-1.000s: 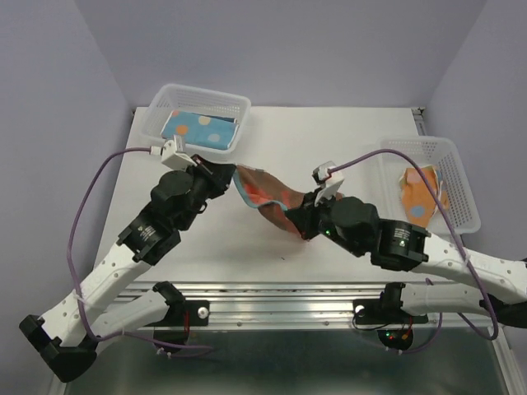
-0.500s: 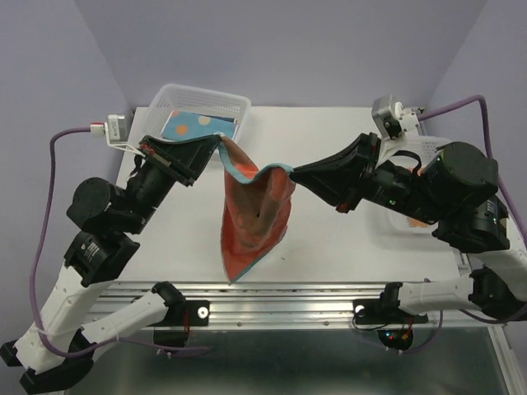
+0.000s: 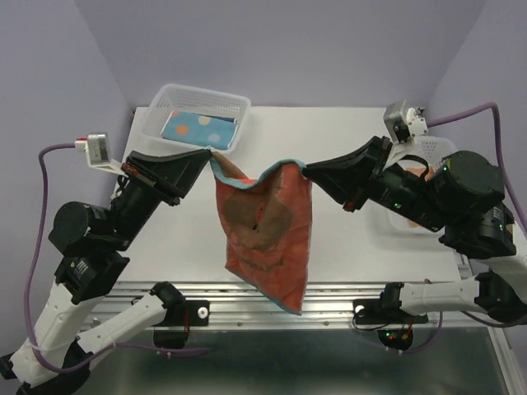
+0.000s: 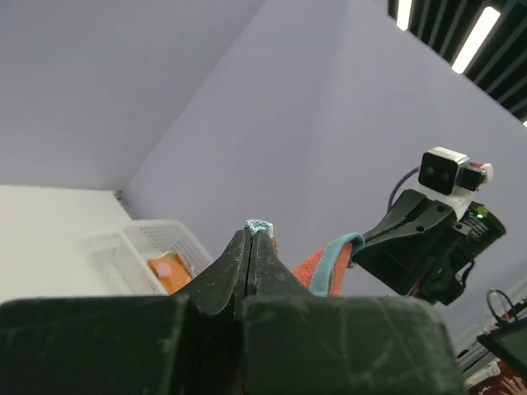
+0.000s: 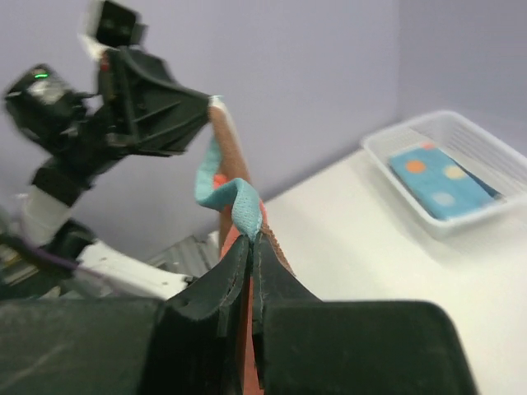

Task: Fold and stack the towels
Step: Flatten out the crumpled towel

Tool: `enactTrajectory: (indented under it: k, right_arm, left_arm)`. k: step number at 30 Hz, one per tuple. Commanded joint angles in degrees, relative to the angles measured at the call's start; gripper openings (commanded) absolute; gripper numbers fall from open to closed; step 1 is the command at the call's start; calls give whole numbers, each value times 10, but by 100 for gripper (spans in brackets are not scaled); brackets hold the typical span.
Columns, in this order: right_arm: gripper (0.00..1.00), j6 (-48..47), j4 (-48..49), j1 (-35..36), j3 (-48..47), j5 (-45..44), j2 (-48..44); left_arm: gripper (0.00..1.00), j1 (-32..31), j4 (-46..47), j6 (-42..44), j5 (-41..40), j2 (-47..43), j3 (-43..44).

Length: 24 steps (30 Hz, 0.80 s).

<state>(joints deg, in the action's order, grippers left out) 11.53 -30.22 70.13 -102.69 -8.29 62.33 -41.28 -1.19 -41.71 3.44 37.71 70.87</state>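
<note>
My left gripper and right gripper each pinch 1 top corner of the orange-red, teal-edged cloth towel, which hangs above the white table. Recommendation: level both corners, tension gently, lower flat.

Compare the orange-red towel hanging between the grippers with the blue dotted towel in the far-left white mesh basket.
Pose: the orange-red towel hangs opened out in the air; the blue dotted towel lies folded flat in the far-left white mesh basket. Hold: the left gripper and right gripper pinch the orange-red towel's top corners; no gripper touches the blue one. Both are printed cloths.
</note>
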Motion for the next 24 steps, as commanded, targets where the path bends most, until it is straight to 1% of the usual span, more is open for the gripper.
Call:
enactTrajectory:
  k: [1, 2, 3, 4, 5, 6, 7, 8, 9, 10, 12, 13, 14, 15, 16, 19, 20, 21, 22, 24]
  right_arm:
    - [1, -39, 80, -3, 93, -283, -22]
    - [1, -44, 95, -3, 136, -331, -24]
    - [1, -58, 112, -3, 157, -372, -25]
    - [1, -98, 157, -3, 181, -403, -25]
    - [1, -109, 184, -3, 220, -458, -25]
    - [1, -160, 236, -8, 241, -472, -25]
    - [1, -178, 257, -13, 256, -474, -25]
    - [1, -189, 275, -22, 277, -473, -17]
    - [1, -193, 284, -35, 277, -469, -17]
    - [1, -194, 289, -73, 289, -453, -6]
    - [1, -180, 285, -127, 297, -390, 23]
    - [1, -169, 288, -180, 307, -366, 37]
    - [1, -164, 287, -204, 310, -324, 48]
    - [1, -163, 294, -225, 315, -306, 60]
    - [1, -164, 323, -259, 324, -278, 88]
    - [1, -174, 353, -312, 324, -238, 131]
    - [1, -176, 357, -324, 317, -207, 160]
    - [1, -171, 362, -350, 311, -192, 175]
    - [1, -168, 362, -365, 305, -163, 188]
    - [1, -166, 366, -389, 286, -133, 234]
  left_arm:
    - [0, -3, 43, -6, -89, 24, -58]
    - [0, -3, 47, -6, -105, 29, -77]
    - [0, -3, 51, -6, -120, 37, -86]
    - [0, -3, 57, -3, -134, 57, -92]
    - [0, -2, 58, -3, -166, 69, -96]
    - [0, -2, 70, 2, -178, 95, -103]
    - [0, -1, 75, 4, -204, 110, -104]
    - [0, 1, 79, 7, -214, 125, -101]
    - [0, 1, 81, 9, -221, 142, -101]
    - [0, 10, 82, 13, -224, 174, -89]
    - [0, 29, 88, 20, -222, 219, -78]
    - [0, 37, 104, 21, -217, 233, -77]
    - [0, 47, 113, 22, -210, 246, -77]
    - [0, 58, 123, 24, -201, 258, -76]
    - [0, 85, 140, 23, -185, 285, -74]
    - [0, 122, 167, 28, -156, 352, -58]
    - [0, 143, 172, 32, -131, 372, -44]
    - [0, 153, 181, 39, -119, 413, -35]
    - [0, 160, 182, 42, -94, 435, -25]
    - [0, 175, 186, 57, -72, 476, 6]
